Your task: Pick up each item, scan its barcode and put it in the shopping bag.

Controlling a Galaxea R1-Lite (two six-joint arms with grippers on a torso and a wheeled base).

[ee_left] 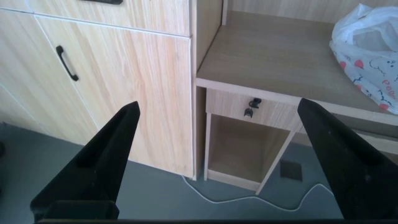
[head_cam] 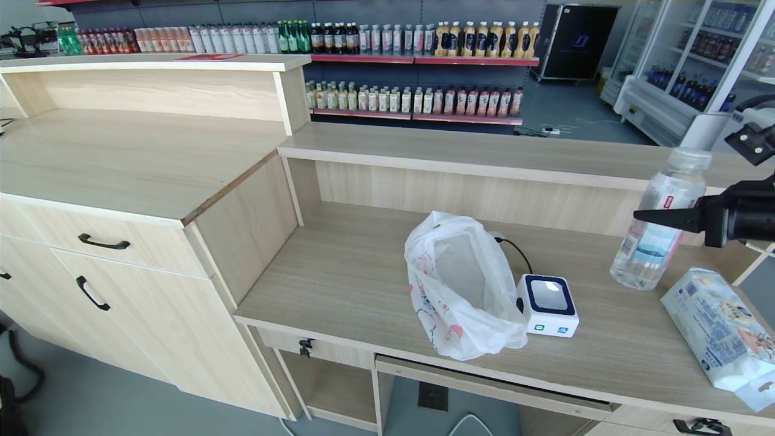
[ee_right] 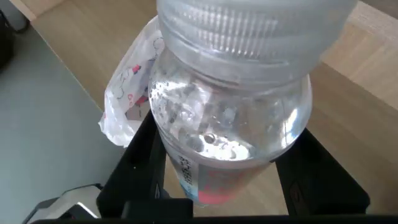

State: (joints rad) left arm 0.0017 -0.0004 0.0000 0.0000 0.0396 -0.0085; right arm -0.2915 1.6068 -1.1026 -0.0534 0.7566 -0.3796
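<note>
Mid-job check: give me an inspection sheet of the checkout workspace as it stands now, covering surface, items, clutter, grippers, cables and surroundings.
Surface: pale wood counter, level, drawers below.
Job's things: shopping bag on the counter, mouth open; scanner right beside it; water bottle tilted in the right gripper; white packet lying at the counter's right end.
Clutter: nothing seen.
Grippers: right gripper shut on the water bottle; left gripper open, off the counter, above the floor by the cabinet.
Cables: black cable from the scanner, passing behind the bag; white cable on the floor.
Surroundings: drink shelves; glass-door fridge.
</note>
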